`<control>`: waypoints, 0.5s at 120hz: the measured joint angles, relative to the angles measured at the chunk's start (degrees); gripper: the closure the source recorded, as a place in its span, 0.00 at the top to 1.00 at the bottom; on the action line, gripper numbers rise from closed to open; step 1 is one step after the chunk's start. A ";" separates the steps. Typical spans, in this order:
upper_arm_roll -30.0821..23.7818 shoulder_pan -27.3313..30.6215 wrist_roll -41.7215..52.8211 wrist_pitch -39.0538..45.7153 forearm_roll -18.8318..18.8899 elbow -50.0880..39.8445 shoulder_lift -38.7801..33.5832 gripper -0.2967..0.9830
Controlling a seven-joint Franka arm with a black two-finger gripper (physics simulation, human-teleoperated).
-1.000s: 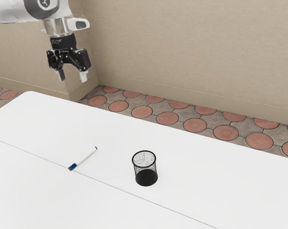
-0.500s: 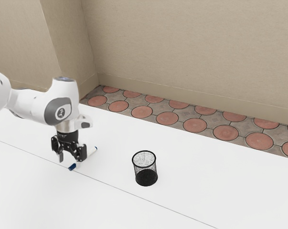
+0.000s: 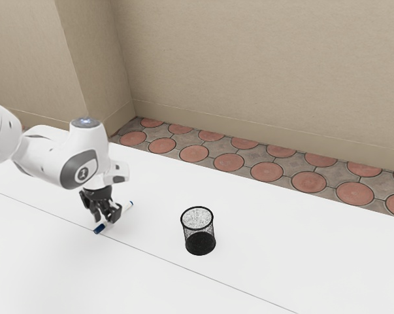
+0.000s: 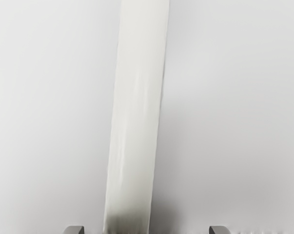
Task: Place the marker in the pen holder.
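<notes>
Coming in from the exterior view's left, with twelve o'clock taken as straight up that view, the white arm [image 3: 53,157] bends over the white desk [image 3: 46,255] and tips its hand downward. At the end of it the black claw [image 3: 105,220] hangs low over the marker [image 3: 125,209], released, one finger to each side of the barrel. The wrist view bears this out: the tips of the fingers [image 4: 219,230] stand well apart, with the white barrel between them and a gap on either side. The marker lies flat on the desk, under the claw, its blue cap pointing toward eight o'clock and its other end, also tipped in blue, toward two o'clock. The cap end rests at a thin seam [image 3: 164,258] that crosses the desk from ten o'clock toward four o'clock. Just past three o'clock from the claw, well apart from the marker, the pen holder [image 3: 198,232] stands upright on the desk, a round black mesh cup with a dark rim and a darker base. Beyond the desk edge, from twelve o'clock round to two o'clock of the pen holder, runs a floor [image 3: 266,171] of reddish round tiles set in grey, and above it rises a plain beige wall [image 3: 262,72].
</notes>
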 joint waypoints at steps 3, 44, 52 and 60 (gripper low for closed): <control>0.00 0.10 0.11 0.23 0.00 -0.12 0.00 0.45; -1.03 3.24 1.24 1.61 -0.73 -0.49 0.82 0.32; -1.42 3.77 1.39 1.72 -1.25 -0.40 1.15 0.31; -1.58 3.89 1.53 1.77 -1.59 -0.34 1.27 0.31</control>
